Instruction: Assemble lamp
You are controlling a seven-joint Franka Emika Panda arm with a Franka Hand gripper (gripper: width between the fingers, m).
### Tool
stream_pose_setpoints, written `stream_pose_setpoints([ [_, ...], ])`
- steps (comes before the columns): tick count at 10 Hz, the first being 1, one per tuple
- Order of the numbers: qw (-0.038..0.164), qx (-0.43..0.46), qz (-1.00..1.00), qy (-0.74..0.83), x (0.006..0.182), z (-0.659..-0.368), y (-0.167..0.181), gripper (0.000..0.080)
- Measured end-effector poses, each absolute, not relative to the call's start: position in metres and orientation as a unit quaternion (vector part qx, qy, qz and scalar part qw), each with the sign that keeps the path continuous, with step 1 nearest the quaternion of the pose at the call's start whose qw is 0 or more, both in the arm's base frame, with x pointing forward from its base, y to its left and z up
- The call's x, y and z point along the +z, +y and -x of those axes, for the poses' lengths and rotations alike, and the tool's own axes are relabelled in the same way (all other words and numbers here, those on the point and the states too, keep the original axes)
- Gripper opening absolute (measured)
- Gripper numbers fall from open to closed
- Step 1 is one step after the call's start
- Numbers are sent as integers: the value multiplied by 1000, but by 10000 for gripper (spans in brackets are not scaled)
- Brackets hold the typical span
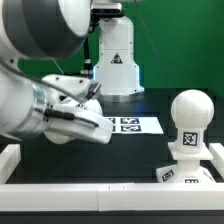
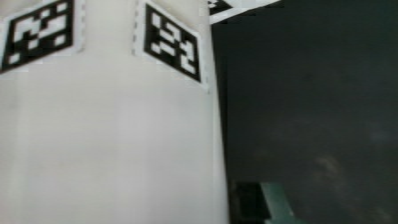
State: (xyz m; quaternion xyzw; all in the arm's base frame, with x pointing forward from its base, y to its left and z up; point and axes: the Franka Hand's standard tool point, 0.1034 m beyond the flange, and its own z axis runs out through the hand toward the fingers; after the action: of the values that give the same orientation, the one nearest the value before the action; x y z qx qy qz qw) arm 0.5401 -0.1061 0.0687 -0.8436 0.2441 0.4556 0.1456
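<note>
The shade [image 1: 115,60] is a tall tapered white part with a tag and is held in my gripper. In the wrist view the shade [image 2: 107,130] fills one side of the picture from very close, with two tags on its upper part. The round-headed bulb [image 1: 190,122] stands upright in the flared square base [image 1: 186,172] at the exterior view's right. My gripper [image 1: 100,127] reaches in from the exterior view's left, low over the table. One dark finger [image 2: 270,200] shows just beside the shade's wall; the other finger is hidden.
The marker board [image 1: 130,125] lies flat mid-table beside my gripper; its corner shows in the wrist view [image 2: 235,6]. A raised white rim [image 1: 60,190] runs along the table's front edge. A green wall is behind.
</note>
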Motion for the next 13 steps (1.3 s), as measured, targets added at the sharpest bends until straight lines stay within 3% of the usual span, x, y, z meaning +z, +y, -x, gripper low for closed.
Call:
stream_pose_setpoints([
  [1,148,437,854,239,94,-552,-102,46],
  [3,126,352,899,229,129,-574,-90,46],
  [5,119,303,914,244,117,-577,-93,47],
  [7,109,222,935,253,123,-591,-88,47],
  [9,118,138,942,281,163,-606,-59,47],
  [11,94,46,950,295,201,-620,-28,47],
  [12,81,32,956,281,211,-622,-22,47],
  [13,79,-11,956,282,209,-631,-21,47],
])
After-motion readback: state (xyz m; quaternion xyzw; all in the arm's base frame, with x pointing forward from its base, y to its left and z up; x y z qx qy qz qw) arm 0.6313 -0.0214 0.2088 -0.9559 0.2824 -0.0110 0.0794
